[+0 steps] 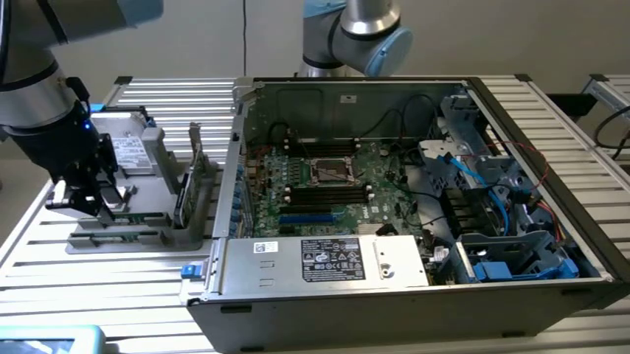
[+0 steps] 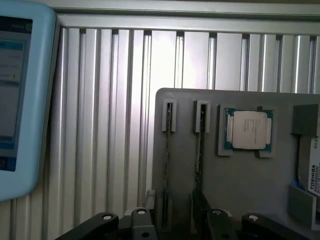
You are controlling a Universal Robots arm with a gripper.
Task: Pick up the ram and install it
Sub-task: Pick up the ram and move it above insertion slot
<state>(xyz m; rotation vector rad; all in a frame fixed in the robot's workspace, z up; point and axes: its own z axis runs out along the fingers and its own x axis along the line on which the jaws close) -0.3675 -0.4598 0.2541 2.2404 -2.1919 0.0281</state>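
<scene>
Jaws part open, gripping nothing, hovering over gray parts tray (image 2: 250, 190) on slatted worktop (image 1: 99, 287), at 9 o'clock of open PC case (image 1: 394, 324) in exterior view. Two ram sticks (image 2: 199, 150) stand edge-on in tray slots at its 7 o'clock end, just under jaws. CPU (image 2: 248, 129) beside them in the tray, Toshiba hard drive (image 2: 313, 172) past it.

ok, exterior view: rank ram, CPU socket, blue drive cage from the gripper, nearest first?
1. ram, in the gray holder beside the gripper, exterior view's left.
2. CPU socket, middle of the motherboard.
3. blue drive cage, exterior view's right.
</scene>
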